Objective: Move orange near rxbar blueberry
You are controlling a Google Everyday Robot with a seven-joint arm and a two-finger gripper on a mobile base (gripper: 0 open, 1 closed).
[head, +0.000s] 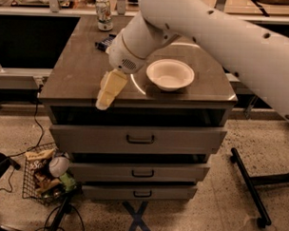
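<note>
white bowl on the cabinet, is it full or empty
Empty: the round white bowl shows a bare inside. The gripper hangs apart from it, over the front edge of the grey cabinet top.

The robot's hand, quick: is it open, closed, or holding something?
Hand: low over the front edge of the cabinet top, beside the white bowl; holding nothing, but open or closed cannot be told.
</note>
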